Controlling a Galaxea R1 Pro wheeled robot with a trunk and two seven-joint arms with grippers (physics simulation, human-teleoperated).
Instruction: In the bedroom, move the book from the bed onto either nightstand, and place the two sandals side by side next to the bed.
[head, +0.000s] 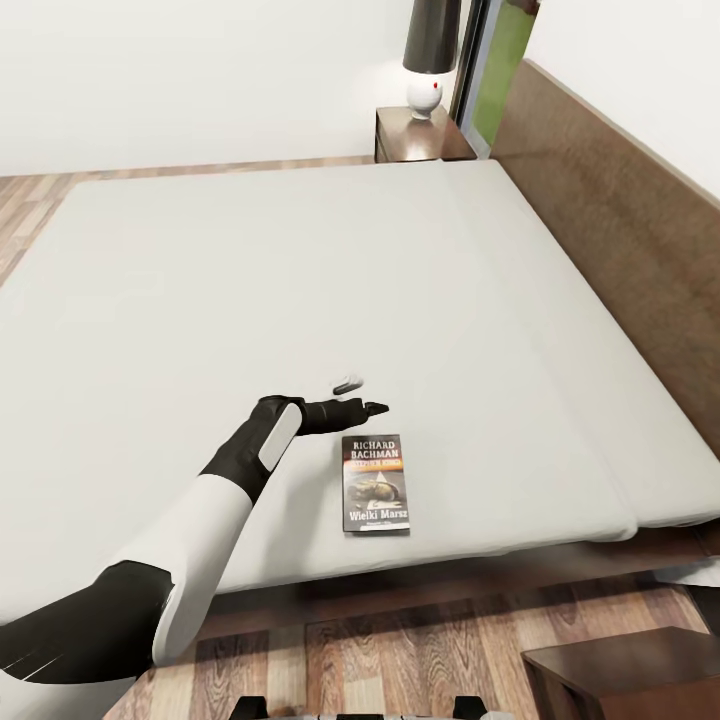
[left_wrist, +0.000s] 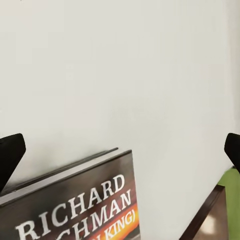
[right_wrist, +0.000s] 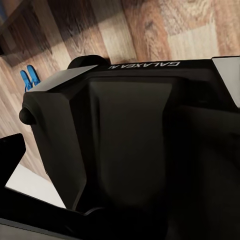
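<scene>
You have not moved the book (head: 375, 483) yet; it lies flat on the bed (head: 200, 300), near the side edge. Your left gripper (head: 352, 395) hangs spread wide just beside the book. The sandals (right_wrist: 27, 77) wait on the floor. The nightstand (head: 420, 137) stands well apart from the book.

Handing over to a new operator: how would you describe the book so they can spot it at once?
Find the big off-white bed with its brown headboard along the right. On the mattress by the near edge, just in front of the left gripper, lies the book, flat, cover up. It is a dark paperback with white "RICHARD BACHMAN" lettering and an orange band.
</scene>
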